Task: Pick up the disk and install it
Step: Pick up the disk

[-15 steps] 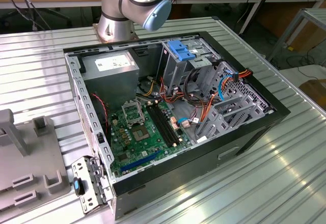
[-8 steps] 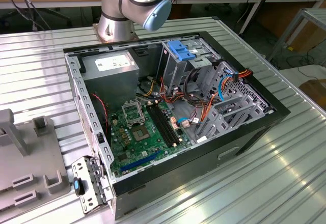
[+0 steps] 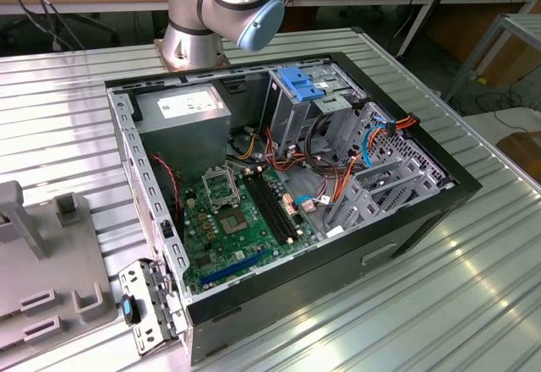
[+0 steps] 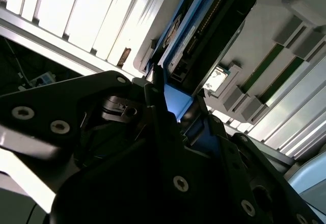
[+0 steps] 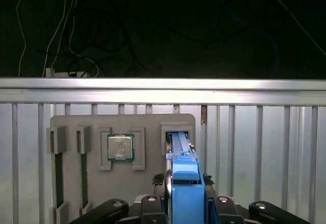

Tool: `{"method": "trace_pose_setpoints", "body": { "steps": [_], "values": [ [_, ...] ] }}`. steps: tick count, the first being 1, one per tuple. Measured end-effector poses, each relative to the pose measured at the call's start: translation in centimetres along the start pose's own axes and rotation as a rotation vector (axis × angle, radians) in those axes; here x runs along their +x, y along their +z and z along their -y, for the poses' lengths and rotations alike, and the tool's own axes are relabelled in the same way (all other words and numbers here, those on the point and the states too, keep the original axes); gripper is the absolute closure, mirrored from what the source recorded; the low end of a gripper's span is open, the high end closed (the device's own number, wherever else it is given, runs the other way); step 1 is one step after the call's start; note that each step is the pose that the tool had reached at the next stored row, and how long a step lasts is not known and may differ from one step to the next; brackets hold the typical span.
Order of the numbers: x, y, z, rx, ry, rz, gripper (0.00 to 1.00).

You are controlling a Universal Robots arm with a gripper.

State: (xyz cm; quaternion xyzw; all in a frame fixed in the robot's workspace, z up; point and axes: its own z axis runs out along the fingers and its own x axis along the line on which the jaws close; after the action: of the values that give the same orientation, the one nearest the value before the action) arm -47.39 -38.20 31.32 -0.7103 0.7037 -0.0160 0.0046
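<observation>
One disk [image 5: 182, 150] stands on edge in the pincer [image 5: 186, 183], which is clamped on its blue carrier rail. The black fingers [image 4: 155, 99] flank the rail on both sides. The disk's far end meets the end pocket of the grey parts tray [image 5: 147, 152]; whether it has cleared that pocket cannot be told. The pocket walls close in on both flanks of the disk. A processor chip [image 5: 120, 147] sits in the neighbouring pocket, between the disk and two memory sticks [image 5: 59, 178].

In the exterior view the tray lies at 8 o'clock from the open computer case [image 3: 380, 249], apart from it. The arm base [image 3: 199, 38] stands at 11 o'clock, just beside the case rim. Inside the case, the drive cage [image 3: 300, 106] occupies the 1 o'clock corner and the motherboard [image 3: 228, 228] the 7 o'clock area. Loose wiring [image 3: 325, 148] crowds the space between them.

The ribbed aluminium desk [image 3: 473, 304] carries everything, with bare grooved surface at 4 o'clock from the case. Beyond the desk edge lies dark floor with trailing cables [image 5: 102, 35].
</observation>
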Motion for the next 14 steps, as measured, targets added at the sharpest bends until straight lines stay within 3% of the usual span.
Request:
{"method": "trace_pose_setpoints", "body": {
  "steps": [6,14],
  "values": [
    [0.0,-0.01,0.0,0.0,0.0,-0.0001,0.63],
    [0.0,-0.14,0.0,-0.0001,0.0,-0.0059,0.63]
  ]
}}
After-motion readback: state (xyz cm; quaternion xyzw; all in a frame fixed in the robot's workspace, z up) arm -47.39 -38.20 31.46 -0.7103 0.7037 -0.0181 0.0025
